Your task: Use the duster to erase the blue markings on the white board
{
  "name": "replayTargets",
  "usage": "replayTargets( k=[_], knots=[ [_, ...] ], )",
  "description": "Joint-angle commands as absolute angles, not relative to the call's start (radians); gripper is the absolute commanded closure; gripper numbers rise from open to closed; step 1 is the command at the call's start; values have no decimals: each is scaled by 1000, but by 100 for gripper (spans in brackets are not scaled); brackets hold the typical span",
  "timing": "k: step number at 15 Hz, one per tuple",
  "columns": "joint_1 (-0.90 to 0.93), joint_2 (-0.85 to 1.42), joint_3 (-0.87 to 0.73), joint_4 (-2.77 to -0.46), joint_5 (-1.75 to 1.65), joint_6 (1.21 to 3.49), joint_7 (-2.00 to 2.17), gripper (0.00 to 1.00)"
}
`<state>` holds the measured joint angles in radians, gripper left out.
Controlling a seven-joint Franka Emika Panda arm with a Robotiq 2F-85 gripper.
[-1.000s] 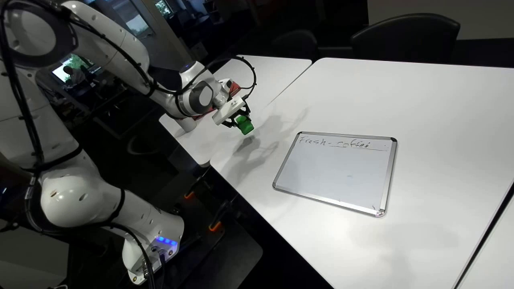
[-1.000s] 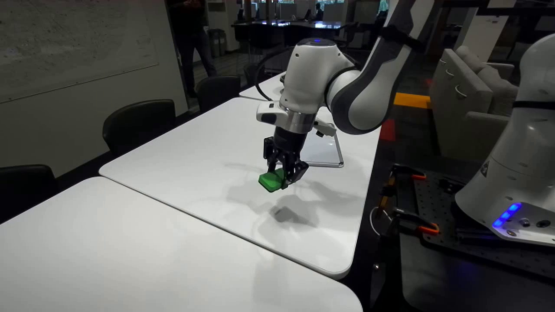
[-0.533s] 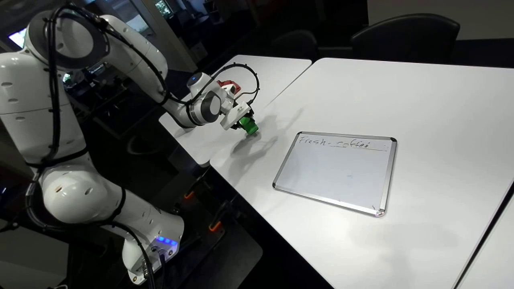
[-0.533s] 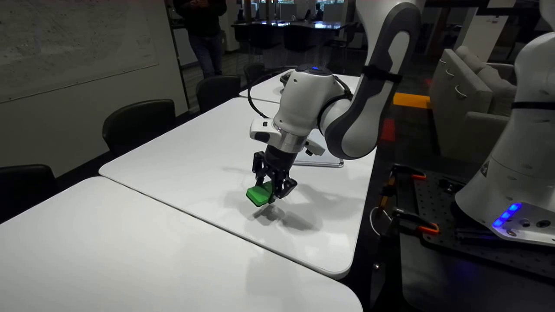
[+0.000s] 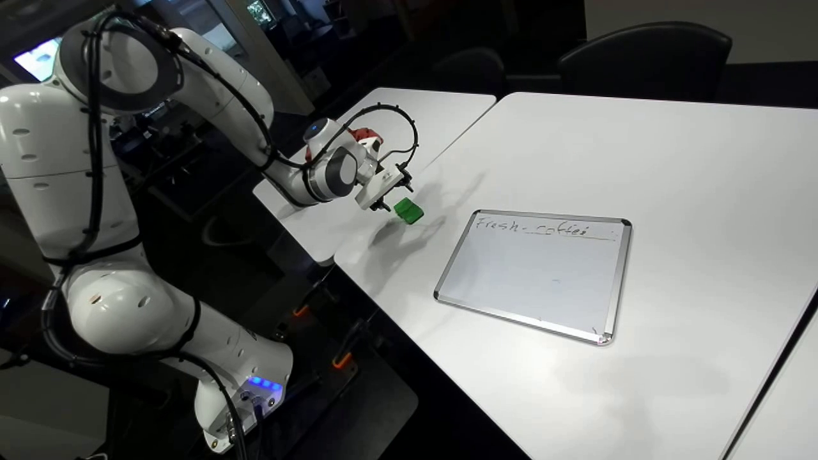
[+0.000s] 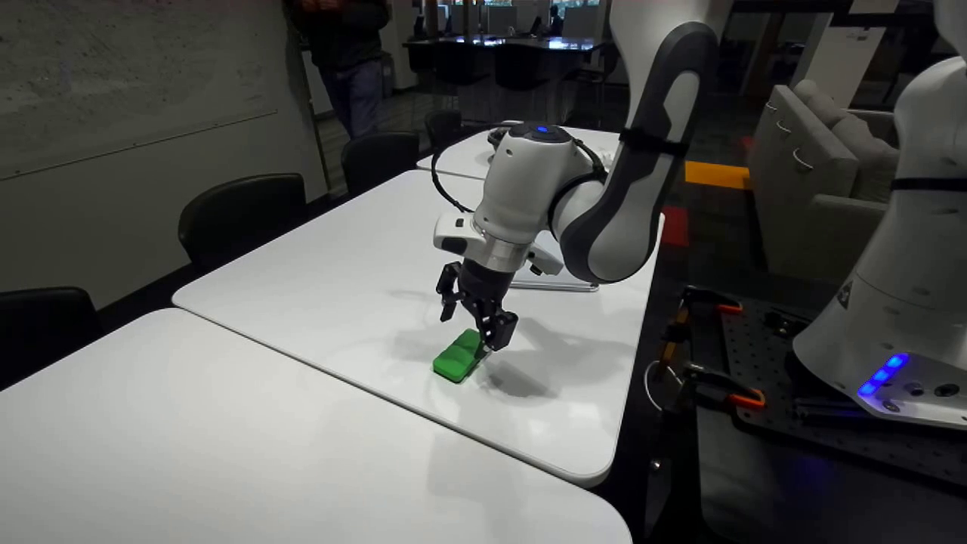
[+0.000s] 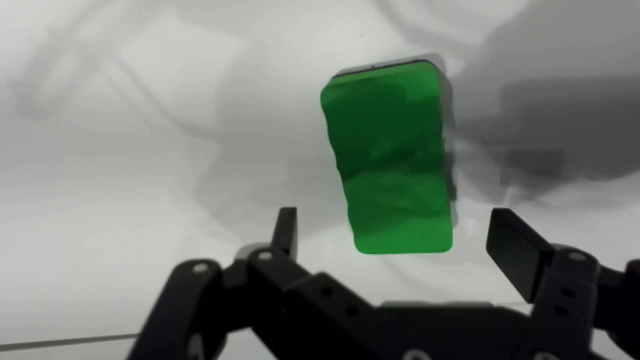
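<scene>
A black two-fingered claw point(image 7: 395, 225) hangs above a smooth white tabletop point(image 5: 703, 191) at the end of a white-and-grey jointed arm point(image 6: 521, 181), its fingers point(image 7: 517, 252) spread wide and clear of the tool below; that tool, a green block-shaped duster point(image 7: 390, 160) with one wavy long side, lies on the tabletop, its near end showing between the fingers in the wrist view, pale surface to either side; in both exterior views it rests apart from a white rectangular board point(image 5: 524, 268) in a silver metal-look frame point(image 5: 524, 319), which lies flat on the same tabletop; dark handwriting point(image 5: 548, 230) beginning "Fresh" runs along the board's far edge in an exterior view, with a small dark tick point(image 5: 595, 330) at a near corner; a faint bluish mark point(image 5: 556, 280) right of the board's middle is too small to make out with certainty; a red object point(image 5: 365, 134) sits behind the arm, partly hidden by it; black curved-back chairs point(image 6: 242, 215) line the tabletop's long side, and a standing person point(image 6: 351, 75) in a dark top and blue trousers, cut off by the frame's upper edge, is beyond them.
</scene>
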<state>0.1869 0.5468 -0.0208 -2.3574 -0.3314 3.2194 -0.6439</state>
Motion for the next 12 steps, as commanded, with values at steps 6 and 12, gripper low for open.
replayTargets(
  k=[6,12],
  knots=[
    [223,428,-90,-2508,-323,3409,-602,0],
    [150,291,-59,-2628,-381,3432,-598,0]
  ],
)
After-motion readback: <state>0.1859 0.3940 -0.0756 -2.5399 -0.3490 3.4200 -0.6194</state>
